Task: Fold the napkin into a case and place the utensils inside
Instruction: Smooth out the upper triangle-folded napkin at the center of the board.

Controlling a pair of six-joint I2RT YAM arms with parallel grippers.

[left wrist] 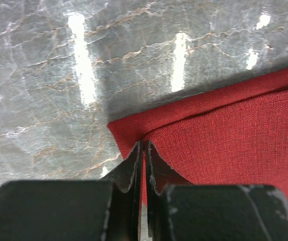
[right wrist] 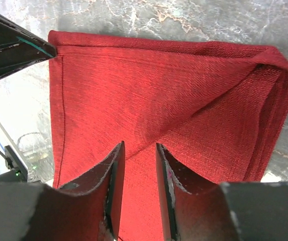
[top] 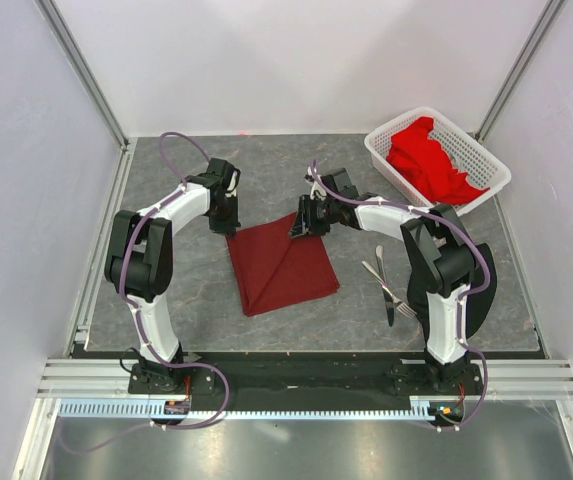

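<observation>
As far as I can see from my end, the utensils [top: 387, 287] lie crossed on the table [top: 181, 290] just by the right arm, apart from the napkin [top: 284, 265]. It's folded and sits mid-table with a diagonal crease. Left gripper [left wrist: 142, 150] is clenched on its left corner. Right gripper [right wrist: 139, 150] hangs over the far corner, jaws apart astride the crease, not clearly biting. Far right, a white basket [top: 378, 158] holds a brighter red cloth [top: 428, 160].

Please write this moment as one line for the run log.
left gripper: shut on napkin corner | right gripper: open above napkin | utensils: on table, apart from napkin
</observation>
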